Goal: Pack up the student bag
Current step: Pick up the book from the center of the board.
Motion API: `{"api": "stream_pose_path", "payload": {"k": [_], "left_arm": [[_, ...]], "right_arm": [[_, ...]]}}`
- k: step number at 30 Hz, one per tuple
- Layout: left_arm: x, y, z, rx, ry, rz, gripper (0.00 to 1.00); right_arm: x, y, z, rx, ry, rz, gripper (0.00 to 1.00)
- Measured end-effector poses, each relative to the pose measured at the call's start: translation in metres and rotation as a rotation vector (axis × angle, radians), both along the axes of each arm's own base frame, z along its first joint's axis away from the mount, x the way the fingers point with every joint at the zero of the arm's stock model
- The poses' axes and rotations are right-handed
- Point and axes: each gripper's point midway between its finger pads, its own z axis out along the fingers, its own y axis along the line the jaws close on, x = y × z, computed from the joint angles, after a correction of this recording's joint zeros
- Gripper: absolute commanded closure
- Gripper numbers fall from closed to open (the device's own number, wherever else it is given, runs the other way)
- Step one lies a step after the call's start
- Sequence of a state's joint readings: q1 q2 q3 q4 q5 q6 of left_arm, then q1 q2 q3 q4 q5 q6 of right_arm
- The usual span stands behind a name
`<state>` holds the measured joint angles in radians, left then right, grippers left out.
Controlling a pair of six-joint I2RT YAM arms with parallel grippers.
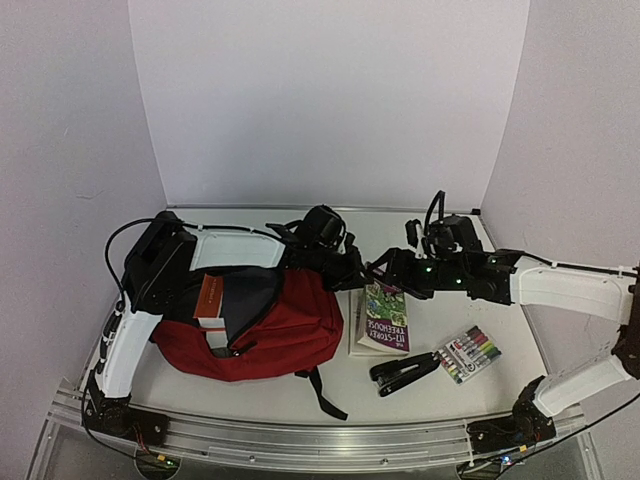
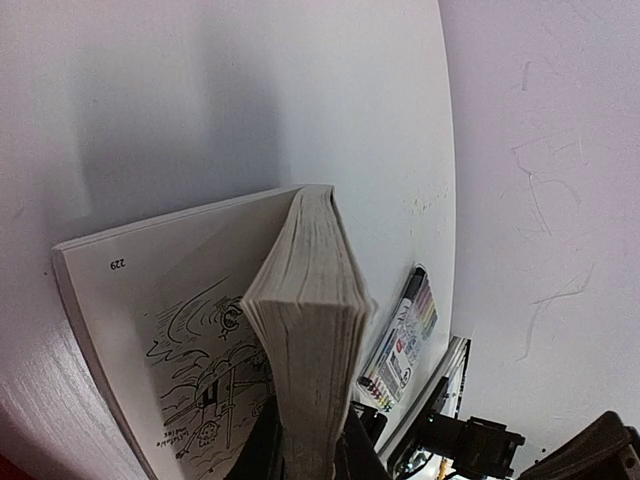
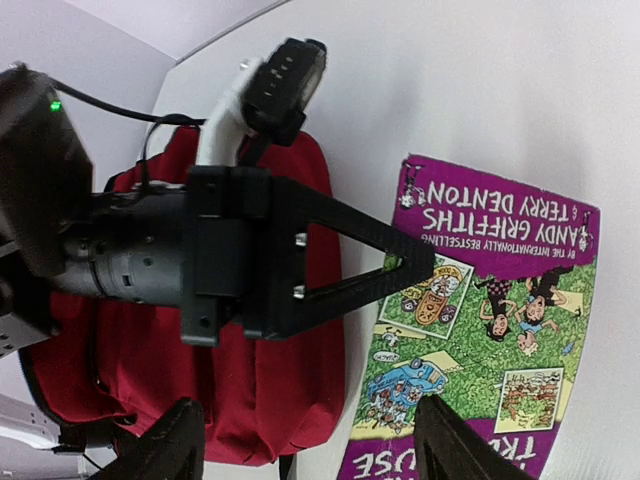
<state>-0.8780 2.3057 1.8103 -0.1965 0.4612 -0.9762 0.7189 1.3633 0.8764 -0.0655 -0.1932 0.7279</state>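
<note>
Paperback book (image 1: 382,320): lies purple cover up on the tabletop (image 1: 430,398), just below and ahead of the right claw (image 3: 310,425). Black stapler (image 1: 405,372): nearer the base than that claw, past the book's lower edge. Marker pack (image 1: 468,354): just beside the stapler.

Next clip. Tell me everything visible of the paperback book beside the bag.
The paperback book lies on the table close to the right of the student bag, purple cover up, with cartoon panels and the names Andy Griffiths and Terry Denton. It is partly open: the left gripper pinches the cover with a thick block of cream pages, held up from a lower page numbered 229 that bears line drawings. The right gripper hovers open above it.
</note>
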Motion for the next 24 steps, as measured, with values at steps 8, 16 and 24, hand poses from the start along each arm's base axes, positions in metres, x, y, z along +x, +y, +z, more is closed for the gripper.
{"api": "stream_pose_path", "payload": {"k": [8,16,24], "left_arm": [[-0.006,0.0,0.01,-0.054,-0.057,-0.046,1.0],[-0.025,0.022,0.06,-0.087,-0.181,-0.106,1.0],[-0.057,0.054,0.181,-0.276,-0.364,-0.136,1.0]], "right_arm": [[0.004,-0.021,0.022,0.025,-0.03,-0.052,0.02],[0.017,-0.078,0.037,0.093,-0.03,-0.148,0.02],[-0.015,-0.066,0.076,0.221,-0.073,-0.001,0.02]]}}
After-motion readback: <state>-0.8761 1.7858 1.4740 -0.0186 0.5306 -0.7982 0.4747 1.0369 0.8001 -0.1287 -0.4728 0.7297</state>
